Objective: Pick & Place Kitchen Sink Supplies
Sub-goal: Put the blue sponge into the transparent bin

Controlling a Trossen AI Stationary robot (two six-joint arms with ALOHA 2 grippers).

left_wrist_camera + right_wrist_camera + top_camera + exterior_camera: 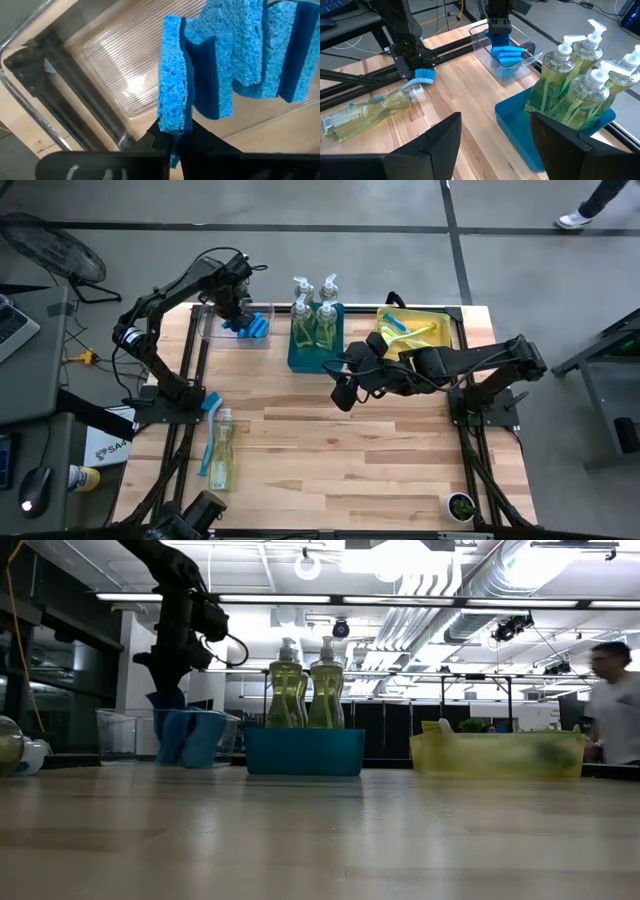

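My left gripper (172,139) stands over the clear bin (222,332) at the table's far left and is shut on a blue sponge (172,75). Other blue sponges (240,55) stand on edge in the bin beside it. My right gripper (495,145) is open and empty above the table's middle, near the teal bin (300,358). Several pump bottles of yellow-green soap (315,315) stand upright in that bin. One more soap bottle (222,460) lies on its side at the near left, a blue brush (208,425) beside it. My left gripper pinches the sponge's thin edge (173,122) between its two fingers, one finger on each broad face. The fingers come from above, pointing down into the bin. The sponge hangs on edge below them; I cannot tell whether its lower end touches the bin floor.
A yellow bin (440,315) with lime-green and blue brushes (405,330) stands at the far right. The left arm's base (407,50) stands beside the lying bottle. A person (615,700) walks beyond the table. Bare wood lies across the near middle.
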